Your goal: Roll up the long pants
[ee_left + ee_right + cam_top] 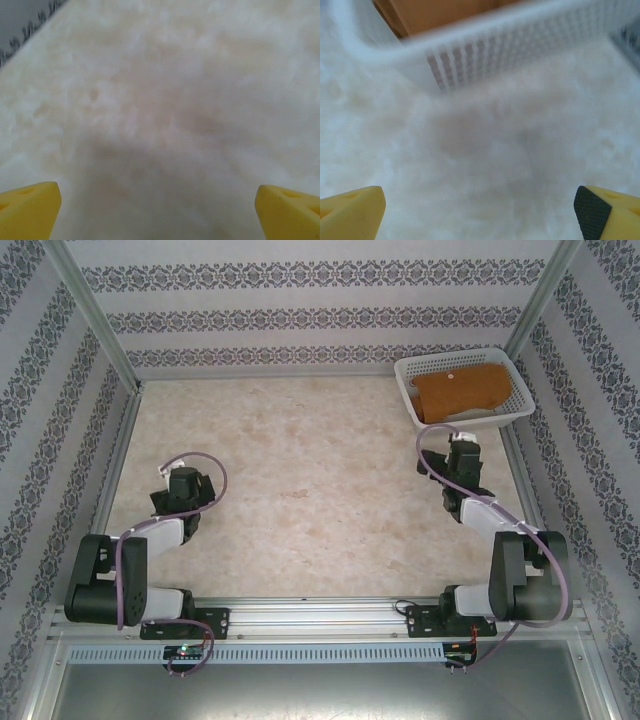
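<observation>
Sitting in the basket: we see the long pants [462,390] bunched up as a rust-brown heap inside the white basket [455,353]. The basket stands at the far right corner of the table [300,470]. A tiny light dot shows on top of the cloth; we cannot tell what it is.
Pants up close: from the right wrist we see a strip of the brown cloth [435,12] behind the basket's holey wall [520,45]. Both look blurry.
Left gripper: from above, the left gripper [180,490] is low over the left side of the table, well apart from the basket.
Left fingers: from the left wrist, the left gripper [160,207] has its yellow fingers [27,207] spread far apart. They hold nothing, and we see bare table between them.
Right gripper: from above, the right gripper [460,452] is near the basket, on its near side, and points at it.
Right fingers: from the right wrist, the right gripper [480,210] has its yellow fingers [350,210] spread wide too. They hold nothing. One finger has a black pad. The basket is ahead of them and does not touch them.
Table: it is pale and blotchy, like marble.
Walls: we see striped walls [300,300] with a flower pattern on three sides.
Arms: both are bent, with their bases on a metal rail [320,605] at the near edge.
</observation>
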